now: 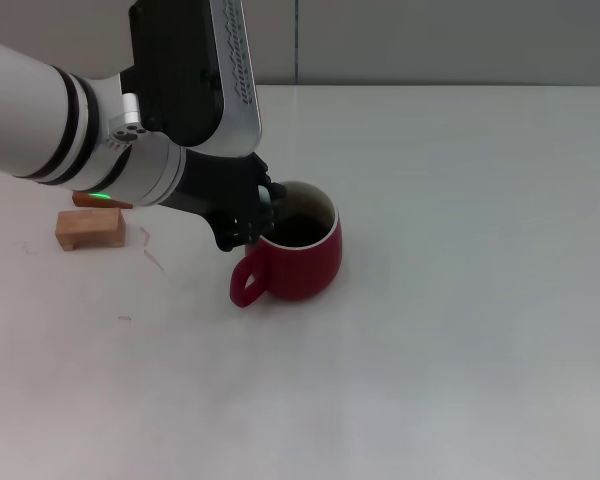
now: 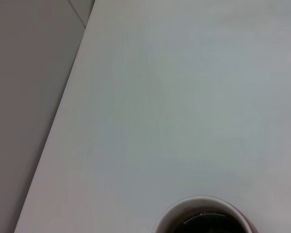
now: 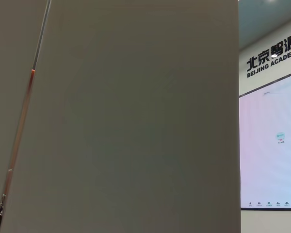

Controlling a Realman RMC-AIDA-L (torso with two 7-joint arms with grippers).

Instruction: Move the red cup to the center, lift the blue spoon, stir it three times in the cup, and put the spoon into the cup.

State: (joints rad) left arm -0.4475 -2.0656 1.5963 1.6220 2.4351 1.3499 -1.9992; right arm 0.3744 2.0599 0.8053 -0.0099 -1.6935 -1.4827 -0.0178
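- White counter [image 1: 460, 330] broad and bare to the right of and in front of the red cup [image 1: 302, 255]; far edge meets a grey wall behind, with a stretch of open surface between cup and that edge
- In the left wrist view, counter edge running diagonally beside a grey wall, wide bare surface beyond the cup rim [image 2: 203, 204]
- To the left of the cup: a tan wooden block [image 1: 90, 228] lying well apart from it, and a sliver of an orange-brown block [image 1: 102, 201] just behind that, mostly hidden under the arm
- Red cup upright near the middle of the counter, rounded dark-red body, pale cream rim, dark inside, loop handle pointing toward the front left
- Left claw [image 1: 250, 215] lowered at the cup's left rim, black fingers touching or overlapping the rim edge; cannot tell whether spread or closed, nor whether anything is gripped
- Blue spoon not made out in any view; inside of the cup dark, with only a faint glint in the left wrist view
- Right claw outside the head view; right wrist camera facing a grey panel and a distant lit screen with lettering, away from the counter
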